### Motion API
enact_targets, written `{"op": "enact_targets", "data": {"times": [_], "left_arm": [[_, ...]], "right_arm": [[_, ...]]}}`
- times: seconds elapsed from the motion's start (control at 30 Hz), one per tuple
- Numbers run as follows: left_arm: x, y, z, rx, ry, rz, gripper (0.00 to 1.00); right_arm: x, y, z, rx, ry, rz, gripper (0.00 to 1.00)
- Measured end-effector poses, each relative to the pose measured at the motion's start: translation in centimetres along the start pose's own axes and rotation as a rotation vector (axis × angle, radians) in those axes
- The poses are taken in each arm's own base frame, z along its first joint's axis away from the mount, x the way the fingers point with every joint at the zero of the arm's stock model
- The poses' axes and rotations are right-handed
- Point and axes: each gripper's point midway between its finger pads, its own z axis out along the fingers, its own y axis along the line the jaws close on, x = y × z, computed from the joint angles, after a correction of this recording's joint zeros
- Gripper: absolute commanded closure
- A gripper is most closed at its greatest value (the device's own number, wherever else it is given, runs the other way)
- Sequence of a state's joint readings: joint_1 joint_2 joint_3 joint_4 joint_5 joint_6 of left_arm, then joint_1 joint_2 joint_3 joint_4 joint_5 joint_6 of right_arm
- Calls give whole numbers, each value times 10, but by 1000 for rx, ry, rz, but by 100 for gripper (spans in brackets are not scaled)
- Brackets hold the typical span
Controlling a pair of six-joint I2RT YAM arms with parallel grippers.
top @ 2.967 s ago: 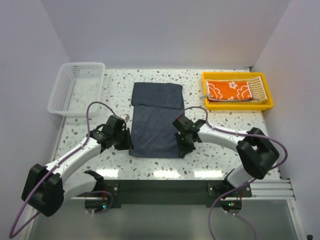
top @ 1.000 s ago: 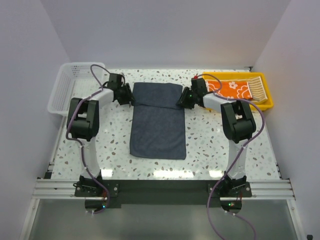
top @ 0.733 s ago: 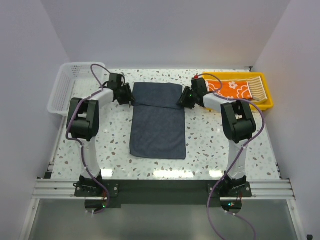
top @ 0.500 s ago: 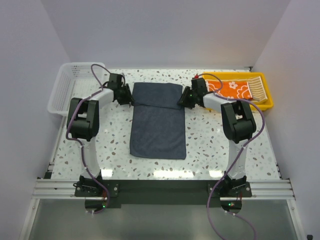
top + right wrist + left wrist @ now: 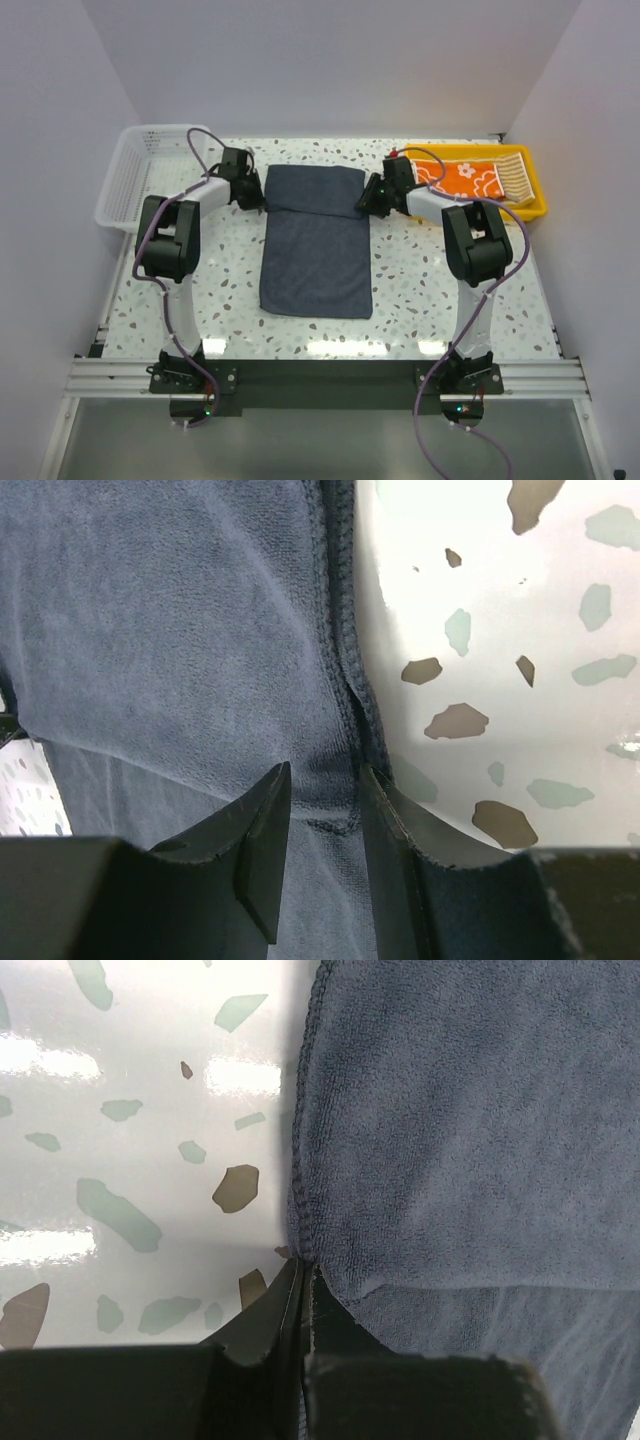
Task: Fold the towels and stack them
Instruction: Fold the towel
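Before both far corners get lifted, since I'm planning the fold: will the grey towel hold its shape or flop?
Likely floppy: the towel lies limp and flat on the table, with its far end folded over itself. Probably light, since its hem puckers inside the right hand. The fuzzy pile suggests it should not slip easily from a pinch.

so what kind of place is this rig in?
Probably a lab test cell: left arm and right arm bolted to a metal rail, bare white walls boxing in a speckled table.
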State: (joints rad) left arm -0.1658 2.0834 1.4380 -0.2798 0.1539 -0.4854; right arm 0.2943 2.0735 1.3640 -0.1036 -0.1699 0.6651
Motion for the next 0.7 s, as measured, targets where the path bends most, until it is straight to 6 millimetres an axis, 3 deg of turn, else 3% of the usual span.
{"op": "enact_targets", "data": {"times": [0.7], "left_arm": [[2, -3, -1, 19, 11, 0, 100]], "right_arm": [[3, 1, -6, -10, -1, 15, 67]]}}
